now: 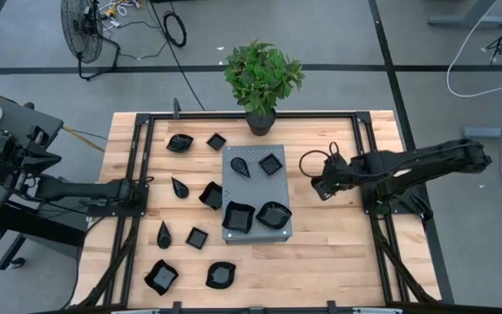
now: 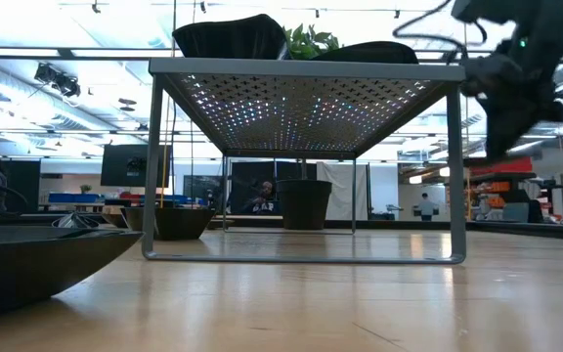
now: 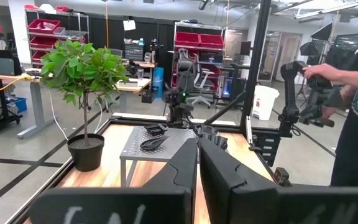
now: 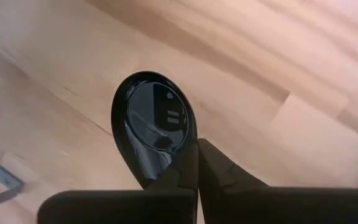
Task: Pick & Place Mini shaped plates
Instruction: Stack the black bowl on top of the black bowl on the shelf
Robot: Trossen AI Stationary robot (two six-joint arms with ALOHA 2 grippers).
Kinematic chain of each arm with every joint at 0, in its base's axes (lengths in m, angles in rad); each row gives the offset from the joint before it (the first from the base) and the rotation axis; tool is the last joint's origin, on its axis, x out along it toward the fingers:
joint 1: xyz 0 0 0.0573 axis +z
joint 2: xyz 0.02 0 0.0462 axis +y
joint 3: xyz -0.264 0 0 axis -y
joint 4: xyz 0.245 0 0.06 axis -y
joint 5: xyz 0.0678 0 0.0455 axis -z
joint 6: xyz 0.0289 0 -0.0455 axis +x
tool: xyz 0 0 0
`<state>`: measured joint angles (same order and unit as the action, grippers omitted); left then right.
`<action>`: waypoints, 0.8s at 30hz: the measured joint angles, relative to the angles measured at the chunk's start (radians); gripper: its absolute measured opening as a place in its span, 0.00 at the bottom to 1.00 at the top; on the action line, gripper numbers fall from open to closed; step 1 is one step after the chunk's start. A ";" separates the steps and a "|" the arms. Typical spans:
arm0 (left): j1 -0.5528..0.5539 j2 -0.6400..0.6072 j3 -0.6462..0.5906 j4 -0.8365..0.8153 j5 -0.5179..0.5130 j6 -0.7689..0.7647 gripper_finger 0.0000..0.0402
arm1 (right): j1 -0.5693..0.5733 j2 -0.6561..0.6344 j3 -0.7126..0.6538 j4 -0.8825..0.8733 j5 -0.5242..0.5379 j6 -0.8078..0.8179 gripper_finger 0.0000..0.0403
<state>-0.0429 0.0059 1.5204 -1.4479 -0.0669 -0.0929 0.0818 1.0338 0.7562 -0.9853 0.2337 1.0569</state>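
My right tool pinches a glossy teardrop plate by its narrow end, holding it over bare bench. Just beyond it the grey slab carries four more plates. Farthest off, my left tool waits at the bench edge, fingers pressed together.

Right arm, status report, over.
Right tool shut on a teardrop dish, above bare table beside the grey stand. Left tool shut, empty, parked at left edge. Nothing in the way.
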 joint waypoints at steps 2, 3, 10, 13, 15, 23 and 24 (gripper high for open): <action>0.000 0.000 0.000 0.000 0.000 0.000 0.06 | 0.000 0.000 0.042 -0.030 0.015 -0.018 0.00; 0.000 0.000 0.000 0.000 0.000 0.000 0.06 | 0.000 0.000 0.064 -0.037 0.021 -0.027 0.00; 0.000 0.000 0.000 0.000 0.000 0.000 0.06 | 0.000 0.000 0.202 0.019 0.084 -0.048 0.00; 0.000 0.000 0.000 0.000 0.000 0.000 0.06 | 0.000 0.012 0.241 0.114 0.094 -0.065 0.00; 0.000 0.000 0.000 0.000 0.000 0.000 0.06 | 0.000 0.025 0.258 0.184 0.073 -0.071 0.00; 0.000 0.000 0.000 0.000 0.000 0.000 0.06 | 0.000 0.102 0.321 0.481 -0.046 -0.045 0.00; 0.000 0.000 0.000 0.000 0.000 0.000 0.06 | 0.000 0.115 0.332 0.509 -0.059 -0.045 0.00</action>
<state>-0.0433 0.0063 1.5200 -1.4479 -0.0669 -0.0929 0.0814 1.1490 1.0882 -0.4759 0.1749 1.0118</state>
